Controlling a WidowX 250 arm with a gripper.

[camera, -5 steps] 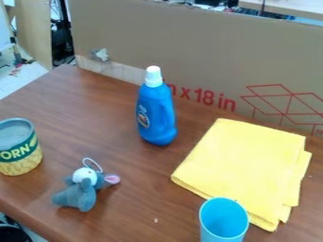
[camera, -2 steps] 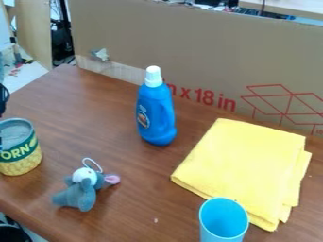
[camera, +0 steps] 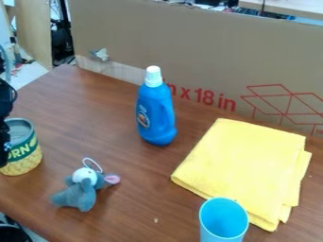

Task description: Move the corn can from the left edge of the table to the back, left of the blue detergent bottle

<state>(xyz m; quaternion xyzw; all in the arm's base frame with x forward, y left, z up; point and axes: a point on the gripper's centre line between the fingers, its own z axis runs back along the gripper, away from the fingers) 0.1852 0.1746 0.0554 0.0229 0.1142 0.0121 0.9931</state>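
The black gripper (camera: pixel 4 142) was at the left edge of the frame, a little below mid-height, partly cut off by that edge. It overlapped the left side of a can (camera: pixel 22 158) in the view, though whether the two touched could not be told. Nor could I tell whether the claw was open or closed, or whether it had hold of anything. The can stood upright at the left edge, a green band and yellow kernels on its label.

To the can's lower right lay a small plush toy (camera: pixel 80 194), grey with a pale head, a pink ear and a thin loop of cord (a rather floppy little creature). A blue bottle (camera: pixel 156 116) with a white cap stood upright just above the middle of the frame. At the right, a yellow cloth (camera: pixel 243 163) lay folded flat, its layers slightly offset along the right side. A light blue cup (camera: pixel 223 231) stood at the bottom edge, right of centre, its open top upward, overlapping the cloth's lower edge in the view. All this was on a brown wooden table (camera: pixel 126 220), with a cardboard panel (camera: pixel 208 52) bearing red markings upright behind it.
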